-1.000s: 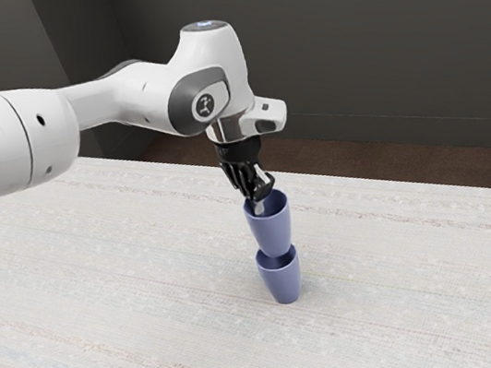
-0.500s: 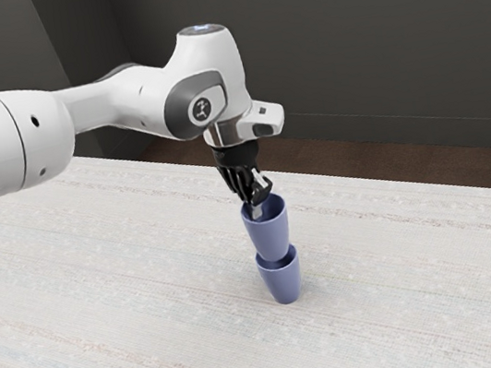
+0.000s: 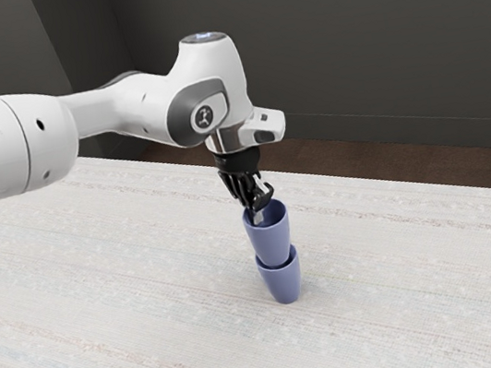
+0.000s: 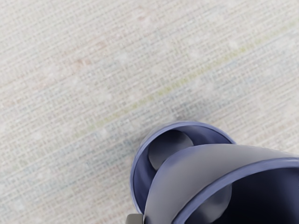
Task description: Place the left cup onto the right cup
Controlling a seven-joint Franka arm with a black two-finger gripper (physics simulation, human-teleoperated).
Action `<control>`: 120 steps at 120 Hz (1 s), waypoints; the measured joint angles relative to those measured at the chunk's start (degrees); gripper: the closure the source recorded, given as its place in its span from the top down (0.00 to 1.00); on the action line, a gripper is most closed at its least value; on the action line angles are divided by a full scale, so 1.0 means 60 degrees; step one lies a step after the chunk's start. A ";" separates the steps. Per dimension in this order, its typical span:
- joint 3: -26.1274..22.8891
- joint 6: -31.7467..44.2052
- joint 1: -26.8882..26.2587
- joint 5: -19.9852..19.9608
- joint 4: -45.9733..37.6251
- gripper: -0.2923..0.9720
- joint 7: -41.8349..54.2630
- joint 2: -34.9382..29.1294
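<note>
Two blue-violet cups stand in a stack near the middle of the table. The upper cup (image 3: 269, 233) sits with its base inside the mouth of the lower cup (image 3: 282, 280), which stands upright on the table. My gripper (image 3: 255, 207) comes down from above and is shut on the upper cup's rim at its side toward the exterior view's left. In the wrist view the held upper cup (image 4: 219, 186) is large and blurred just under my hand, and the lower cup (image 4: 163, 154) shows its open mouth behind it.
The table (image 3: 104, 290) has a pale woven cloth surface with open room all around the stack. A dark wall and a brown floor strip (image 3: 429, 160) lie beyond the table's far edge.
My gripper has lowered a little with the upper cup, which now sits deeper in the lower cup. The lower cup has not moved.
</note>
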 joint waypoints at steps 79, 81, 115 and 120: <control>0.0000 0.0106 0.0000 -0.0046 0.0007 0.17 0.0001 0.0078; 0.0000 0.0113 0.0000 -0.0047 0.0007 0.17 0.0001 0.0079; 0.0000 0.0182 0.0000 -0.0049 0.0007 0.17 0.0005 0.0158; 0.0000 0.0187 0.0000 -0.0049 0.0007 0.17 0.0006 0.0165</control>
